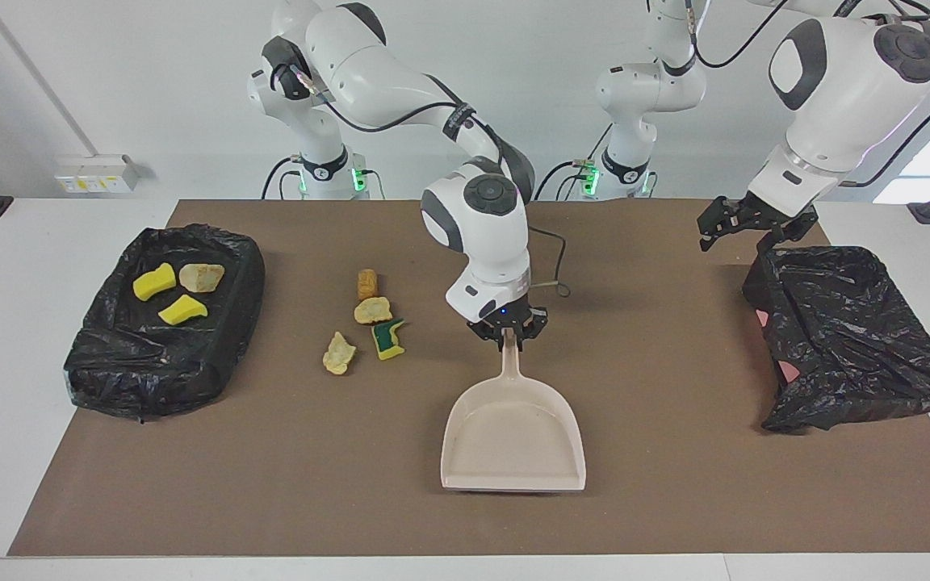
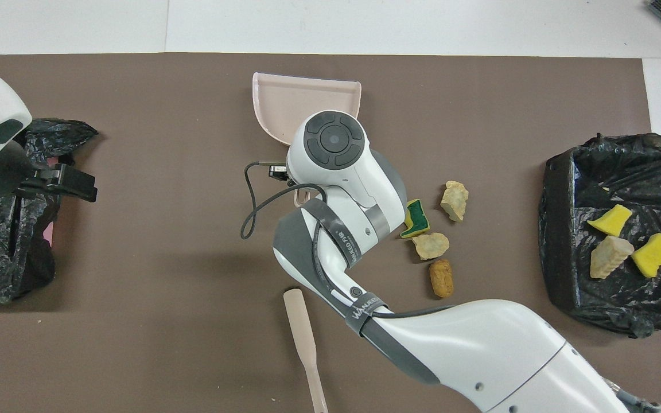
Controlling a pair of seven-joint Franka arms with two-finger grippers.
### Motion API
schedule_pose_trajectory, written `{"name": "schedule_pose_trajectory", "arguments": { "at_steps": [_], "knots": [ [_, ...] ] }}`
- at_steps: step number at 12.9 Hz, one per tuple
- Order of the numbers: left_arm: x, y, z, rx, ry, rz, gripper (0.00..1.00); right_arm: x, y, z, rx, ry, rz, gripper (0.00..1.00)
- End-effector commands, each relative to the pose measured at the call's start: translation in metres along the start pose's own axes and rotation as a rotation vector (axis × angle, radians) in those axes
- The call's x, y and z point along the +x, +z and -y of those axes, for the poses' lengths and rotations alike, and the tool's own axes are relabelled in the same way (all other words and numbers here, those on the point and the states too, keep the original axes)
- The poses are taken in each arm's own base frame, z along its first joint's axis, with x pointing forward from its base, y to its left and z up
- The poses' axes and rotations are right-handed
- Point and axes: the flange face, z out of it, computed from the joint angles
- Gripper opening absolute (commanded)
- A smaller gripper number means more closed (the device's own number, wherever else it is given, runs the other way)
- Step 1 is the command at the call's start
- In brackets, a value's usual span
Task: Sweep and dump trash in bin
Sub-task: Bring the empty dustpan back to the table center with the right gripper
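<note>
My right gripper (image 1: pixel 507 329) is shut on the handle of the beige dustpan (image 1: pixel 513 440) at the mat's middle, the pan's mouth pointing away from the robots. In the overhead view the wrist hides the grip; only the dustpan (image 2: pixel 307 100) shows. Several trash scraps lie loose toward the right arm's end: a brown lump (image 1: pixel 367 283), a tan lump (image 1: pixel 373 310), a green-yellow sponge (image 1: pixel 389 338) and a pale piece (image 1: pixel 339 353). The black-bagged bin (image 1: pixel 110 363) holds two yellow sponges (image 1: pixel 154 281) and a tan lump (image 1: pixel 201 277). My left gripper (image 1: pixel 711 228) waits open.
A second black-bagged bin (image 1: pixel 852 339) stands at the left arm's end, under the left gripper. The beige brush (image 2: pixel 304 338) lies on the mat close to the robots, hidden by the right arm in the facing view. The brown mat (image 1: pixel 271 484) covers most of the table.
</note>
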Motion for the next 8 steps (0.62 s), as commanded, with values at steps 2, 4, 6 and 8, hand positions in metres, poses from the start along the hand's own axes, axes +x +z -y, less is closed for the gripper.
{"name": "schedule_pose_trajectory", "arguments": {
  "at_steps": [2, 4, 6, 8],
  "knots": [
    [0.004, -0.004, -0.001, 0.013, 0.003, -0.007, 1.00, -0.011, 0.026, -0.001, 0.029, 0.017, -0.003, 0.23],
    [0.003, -0.003, -0.008, 0.014, 0.020, 0.005, 1.00, -0.022, 0.037, 0.002, 0.016, 0.009, 0.018, 0.26],
    [0.006, -0.004, -0.008, 0.014, 0.014, -0.018, 1.00, -0.024, 0.033, 0.001, 0.003, -0.001, 0.020, 0.63],
    [0.012, -0.007, -0.016, 0.010, 0.018, -0.067, 1.00, -0.025, -0.004, 0.000, -0.009, -0.016, 0.010, 1.00]
  ]
}}
